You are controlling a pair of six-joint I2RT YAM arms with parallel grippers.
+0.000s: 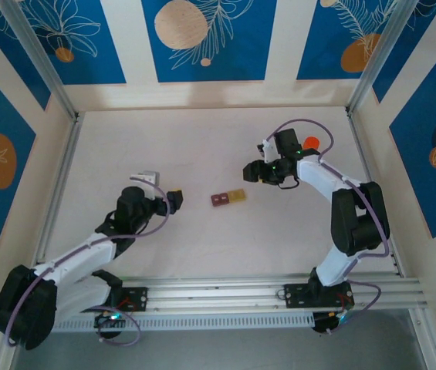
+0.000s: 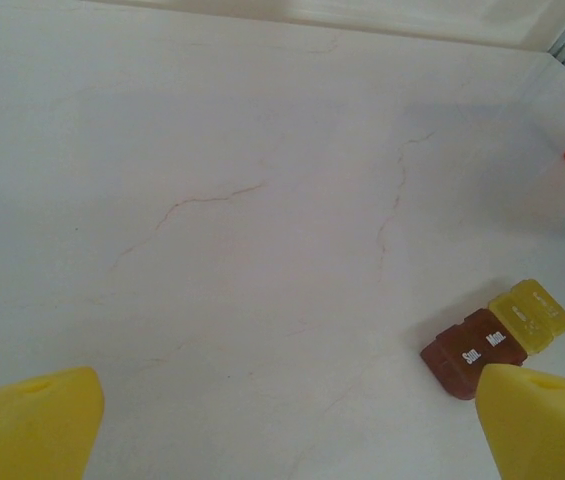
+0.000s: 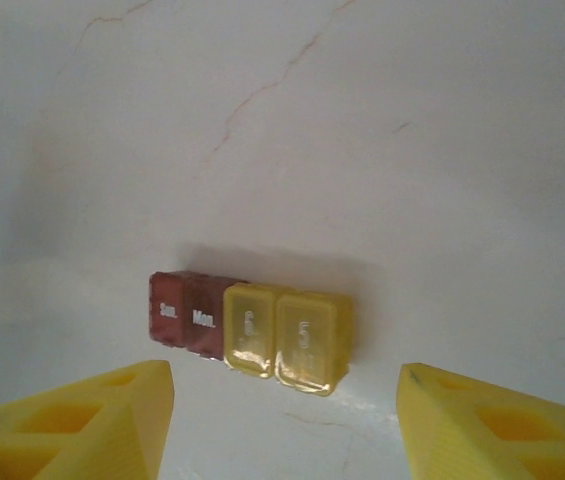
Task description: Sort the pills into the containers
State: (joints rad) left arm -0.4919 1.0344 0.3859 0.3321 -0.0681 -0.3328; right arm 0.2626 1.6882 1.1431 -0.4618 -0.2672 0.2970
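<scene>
Sorting looks like it has not begun. The containers (image 1: 228,199), brown cells joined to yellow ones, sit in the middle of the white table (image 1: 202,146), between the two arms. Their lids look shut, so it is hard to tell if any pills are inside. The left gripper (image 1: 174,200) is spread wide and holds nothing. The right gripper (image 1: 253,171) is near the containers, its fingers apart and empty too. An orange bottle (image 1: 311,143) stands by the right arm. Most of the job seems left to do.
</scene>
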